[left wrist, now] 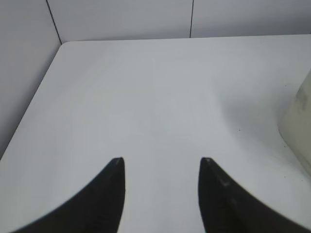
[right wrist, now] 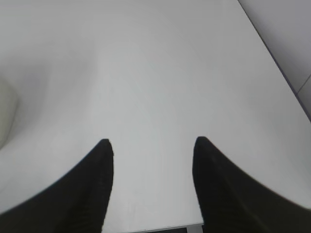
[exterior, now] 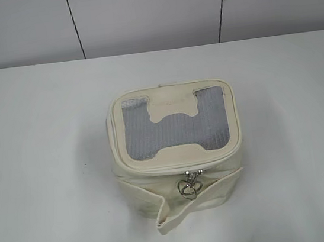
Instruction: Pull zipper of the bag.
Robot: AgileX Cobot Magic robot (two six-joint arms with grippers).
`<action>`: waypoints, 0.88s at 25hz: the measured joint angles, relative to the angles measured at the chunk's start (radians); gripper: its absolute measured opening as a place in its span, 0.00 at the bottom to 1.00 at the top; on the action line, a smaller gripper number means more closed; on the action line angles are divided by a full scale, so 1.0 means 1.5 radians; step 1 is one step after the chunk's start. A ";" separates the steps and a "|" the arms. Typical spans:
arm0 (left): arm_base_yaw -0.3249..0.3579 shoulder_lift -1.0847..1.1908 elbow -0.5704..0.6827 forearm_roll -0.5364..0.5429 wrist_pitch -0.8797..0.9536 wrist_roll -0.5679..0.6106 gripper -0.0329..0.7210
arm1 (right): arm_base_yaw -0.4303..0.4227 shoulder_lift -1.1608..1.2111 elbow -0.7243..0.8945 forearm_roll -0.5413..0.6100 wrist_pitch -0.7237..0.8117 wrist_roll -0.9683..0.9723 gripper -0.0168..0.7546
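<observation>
I see my left gripper (left wrist: pixel 161 159) with its fingers spread apart and nothing between them, only bare white table (left wrist: pixel 146 97). The bag (left wrist: pixel 297 131) shows as a cream edge well off to the right of those fingertips. My right gripper (right wrist: pixel 151 141) is likewise parted and empty, the bag a pale sliver far to the left of its fingers. From the exterior view, the bag's zipper (exterior: pixel 189 185) pulls hang at its near front rim, above a loose strap (exterior: pixel 188 204).

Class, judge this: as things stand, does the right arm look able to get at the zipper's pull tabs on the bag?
Probably yes. The pull tabs hang exposed on the bag, nothing covering them, with bare table beside. The right tool is open and empty.
</observation>
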 joint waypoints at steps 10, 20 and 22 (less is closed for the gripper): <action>-0.013 0.000 0.000 0.000 0.000 0.000 0.55 | 0.012 0.000 0.000 0.000 0.000 0.000 0.57; -0.013 0.000 0.000 0.000 0.000 0.000 0.55 | 0.012 0.000 0.000 0.000 0.000 0.000 0.57; -0.013 0.000 0.000 0.000 0.000 0.000 0.55 | 0.012 0.000 0.000 0.000 0.000 0.000 0.57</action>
